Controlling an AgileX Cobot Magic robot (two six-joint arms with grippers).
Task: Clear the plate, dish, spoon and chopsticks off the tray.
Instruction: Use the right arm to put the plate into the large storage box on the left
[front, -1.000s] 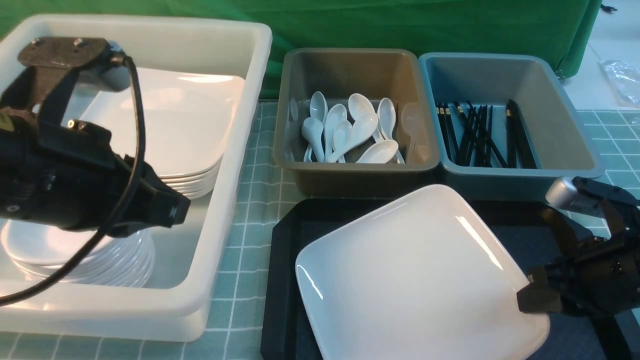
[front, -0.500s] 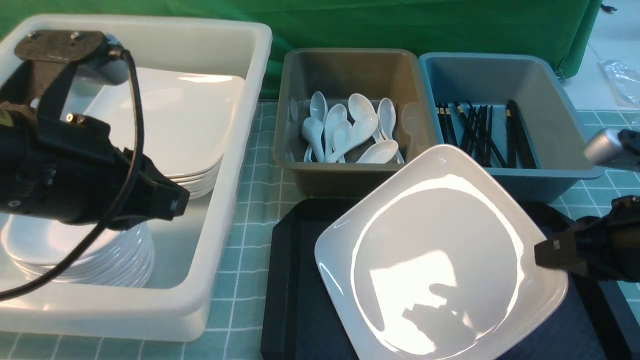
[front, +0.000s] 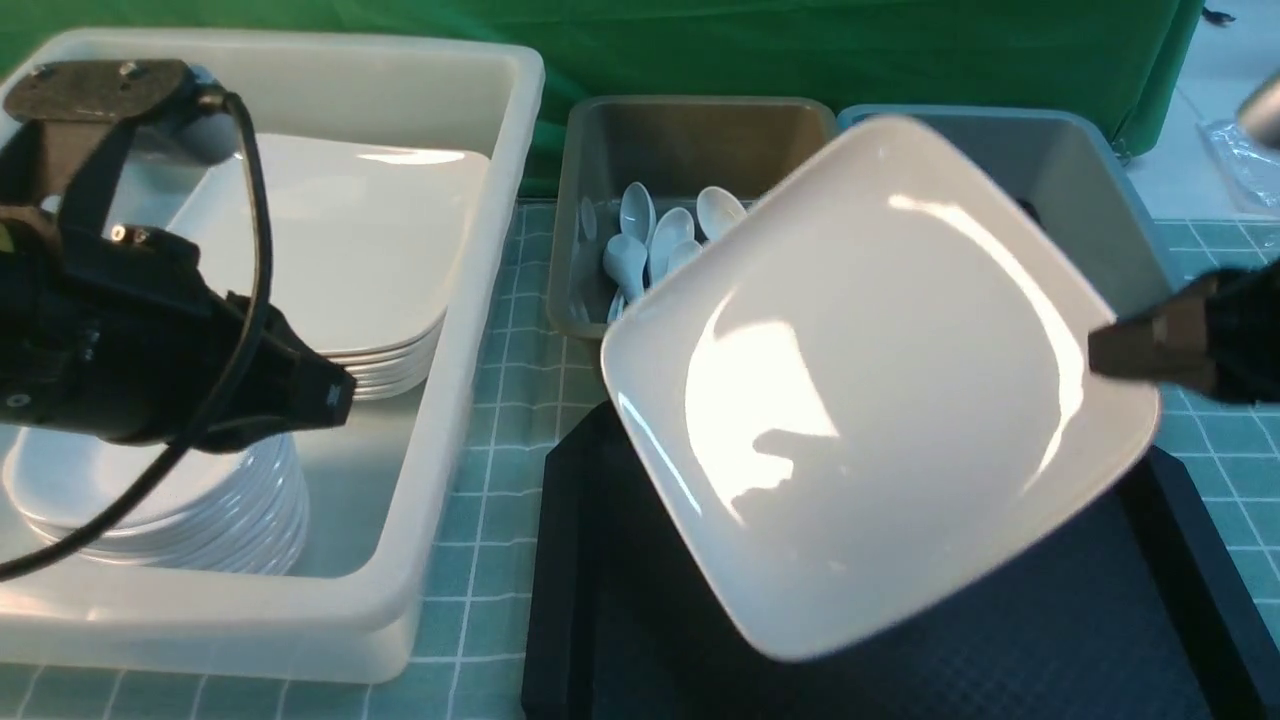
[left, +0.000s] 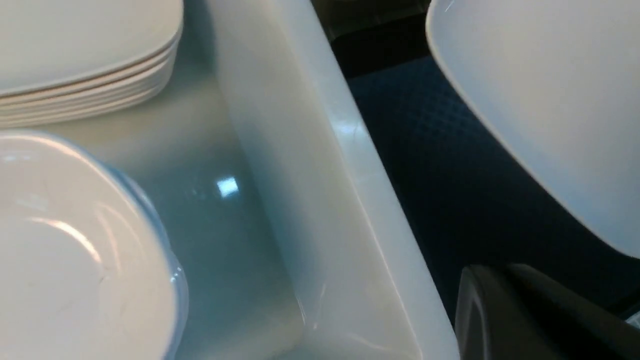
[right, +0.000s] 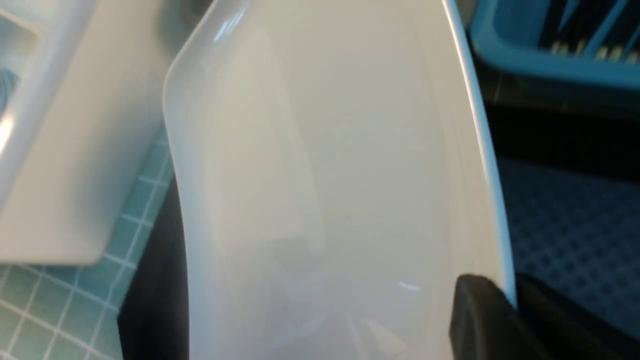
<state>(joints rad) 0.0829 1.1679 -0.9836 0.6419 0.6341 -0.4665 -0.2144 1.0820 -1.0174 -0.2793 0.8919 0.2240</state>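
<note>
White plate (front: 880, 400) is off the black tray (front: 1000, 640), tilted in the air over its far edge with its face toward us. In the front view it hides parts of the grey spoon bin (front: 690, 140) and the blue bin (front: 1100, 200). We see the right gripper (front: 1115, 350) clamped on the plate's right rim, and the left gripper (front: 325, 397) hanging with jaws closed, holding nothing, over the white tub (front: 470, 420) near its right wall.
</note>
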